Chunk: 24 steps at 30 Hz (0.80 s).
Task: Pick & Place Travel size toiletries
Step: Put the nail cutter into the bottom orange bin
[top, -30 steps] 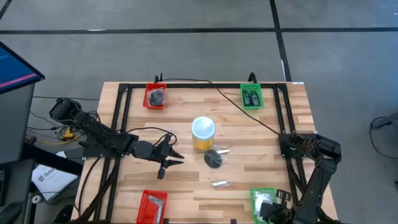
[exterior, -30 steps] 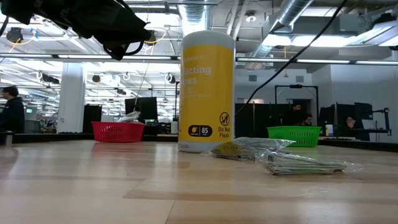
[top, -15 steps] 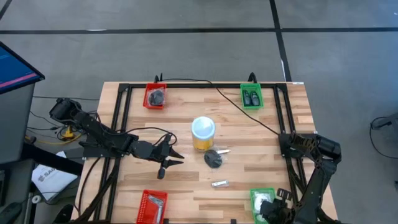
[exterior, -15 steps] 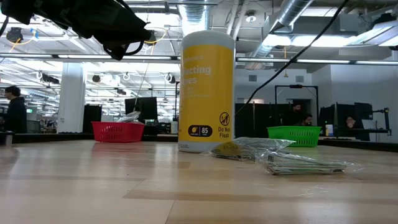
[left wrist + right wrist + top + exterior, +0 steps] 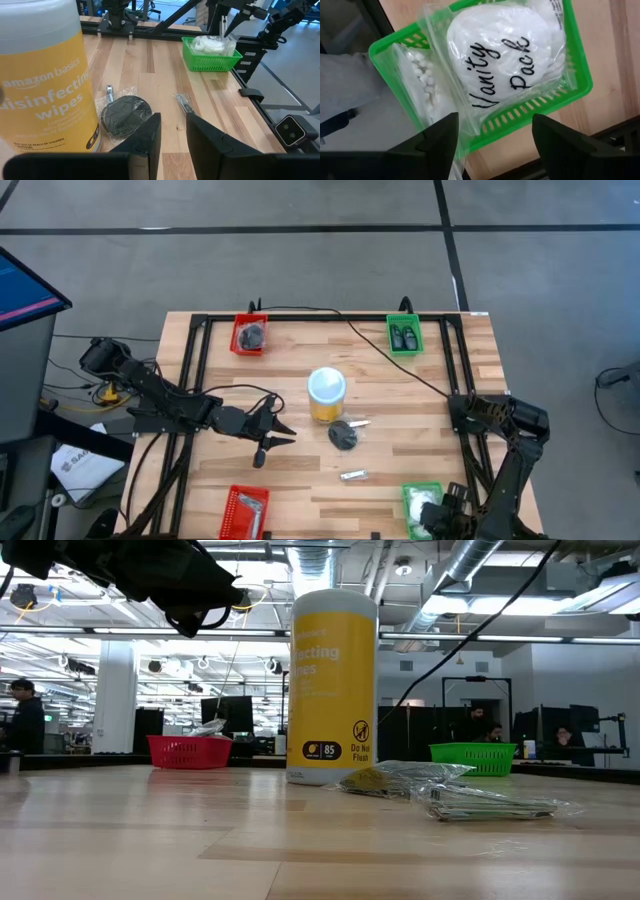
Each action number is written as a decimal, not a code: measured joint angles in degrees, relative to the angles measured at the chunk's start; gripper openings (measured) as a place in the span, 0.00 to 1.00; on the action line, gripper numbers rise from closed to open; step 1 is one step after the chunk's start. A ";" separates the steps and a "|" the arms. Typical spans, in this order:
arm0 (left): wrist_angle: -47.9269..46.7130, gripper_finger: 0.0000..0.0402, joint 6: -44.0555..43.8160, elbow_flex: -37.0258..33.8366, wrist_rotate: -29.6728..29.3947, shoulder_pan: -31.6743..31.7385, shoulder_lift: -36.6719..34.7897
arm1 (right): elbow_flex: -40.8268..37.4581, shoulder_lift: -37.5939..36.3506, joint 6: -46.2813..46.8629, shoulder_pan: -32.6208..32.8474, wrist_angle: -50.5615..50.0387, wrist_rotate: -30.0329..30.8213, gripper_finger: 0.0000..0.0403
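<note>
My right fingers (image 5: 492, 137) stand wide, empty, directly over the vanity packet (image 5: 505, 60) lying in the near green tray (image 5: 580, 92); my left fingers (image 5: 172, 135), narrowly parted, are nearer the black round piece (image 5: 125, 115) just beside the yellow jar (image 5: 45, 80) mid-surface.

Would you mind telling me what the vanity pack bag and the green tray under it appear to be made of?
The vanity pack bag looks like thin clear plastic film: glossy, wrinkled, white contents showing through. The green tray seems rigid moulded plastic, judging by its uniform colour and slotted lattice walls.
</note>
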 joint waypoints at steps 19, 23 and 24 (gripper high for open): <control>0.00 0.21 -0.01 0.00 0.01 0.00 0.00 | 1.71 0.00 0.34 -0.07 -6.32 3.30 0.54; 0.00 0.21 -0.01 0.00 0.00 0.02 0.00 | 3.24 0.00 -2.07 -1.59 -6.81 5.49 0.54; 0.00 0.21 -0.01 0.00 0.01 0.02 0.00 | 3.57 0.00 -2.92 -2.02 -6.77 6.24 0.54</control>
